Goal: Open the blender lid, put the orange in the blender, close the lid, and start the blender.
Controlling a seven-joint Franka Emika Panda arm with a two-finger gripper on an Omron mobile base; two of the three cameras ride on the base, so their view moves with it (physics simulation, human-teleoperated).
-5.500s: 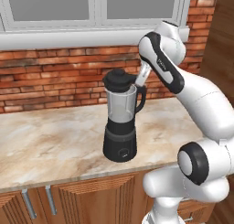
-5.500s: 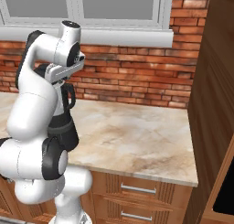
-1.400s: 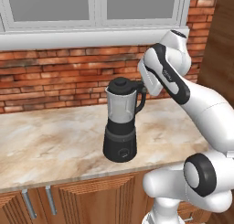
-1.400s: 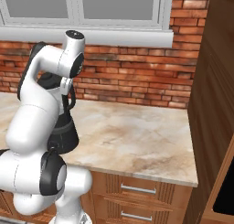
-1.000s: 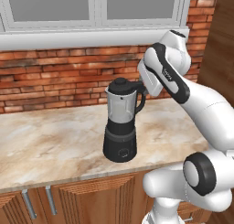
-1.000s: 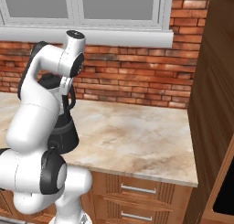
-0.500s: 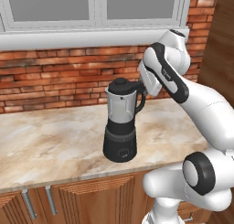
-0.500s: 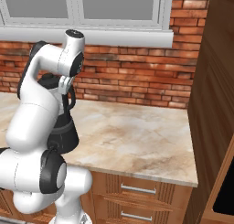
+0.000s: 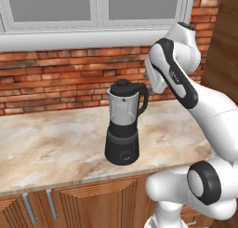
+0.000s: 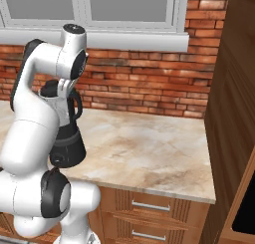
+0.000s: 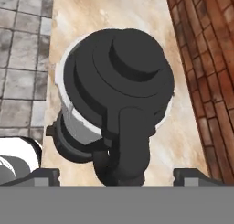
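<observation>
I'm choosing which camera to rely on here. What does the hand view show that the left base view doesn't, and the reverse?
Hand view alone: the lid's top from above, seated on the jar rim, grey floor tiles beyond the counter edge, and the open gripper's tips apart.
Left base view alone: the blender's front dial, the window, cabinet fronts, and the arm.
Both: blender with handle, lid on, marble counter, brick wall.

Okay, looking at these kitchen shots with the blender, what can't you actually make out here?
- Orange: whether it is inside the blender is unclear; the lid covers the jar in the hand view, and the jar looks cloudy in the left base view.
- Dial: too small to read its setting in the left base view.
- Blender in the right base view: partly behind the arm.
</observation>
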